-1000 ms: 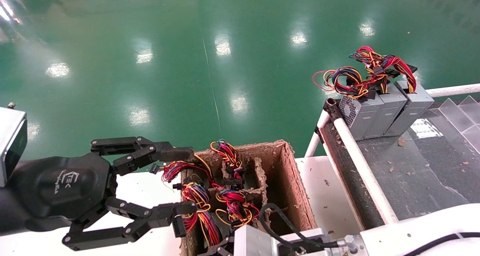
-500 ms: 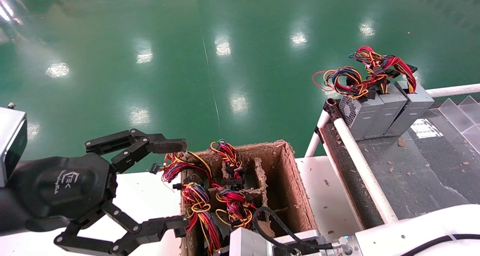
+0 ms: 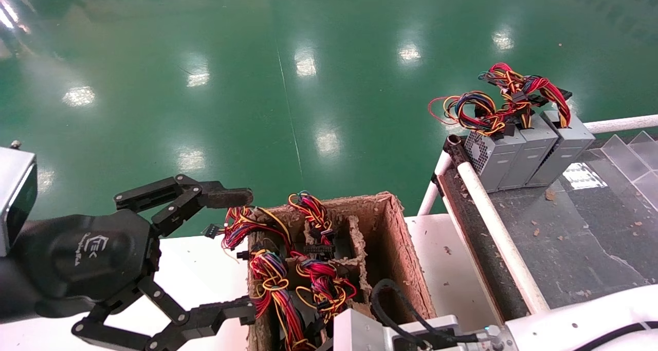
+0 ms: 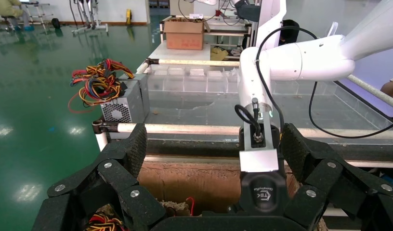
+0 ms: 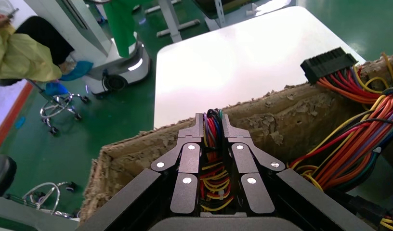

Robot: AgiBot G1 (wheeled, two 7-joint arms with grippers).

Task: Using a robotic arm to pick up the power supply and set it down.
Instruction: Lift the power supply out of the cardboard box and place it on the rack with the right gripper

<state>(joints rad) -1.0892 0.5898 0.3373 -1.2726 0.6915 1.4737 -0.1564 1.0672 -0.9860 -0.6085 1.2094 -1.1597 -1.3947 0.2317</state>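
Several wire bundles (image 3: 280, 281) of power supplies fill the left compartments of a brown cardboard box (image 3: 403, 243); the grey bodies are hidden under the wires. My right gripper (image 5: 212, 122) reaches into the box and is shut on one bundle of red, yellow and black wires (image 5: 211, 159). In the head view only its silver wrist (image 3: 360, 330) shows at the lower edge. My left gripper (image 3: 244, 253) hovers at the box's left side, fingers wide open and holding nothing. From the left wrist view the left gripper (image 4: 215, 149) faces the right gripper's logo palm (image 4: 264, 195).
Three grey power supplies (image 3: 524, 155) with wire bundles stand in a row on the dark bench (image 3: 565, 238) at the right, behind a white rail (image 3: 493, 227). The box's right compartment (image 3: 380, 258) holds no wires. A white tabletop (image 3: 200, 269) lies under the left gripper.
My left gripper's fingers have spread much wider. The right wrist has shifted slightly to the right at the box's near edge.
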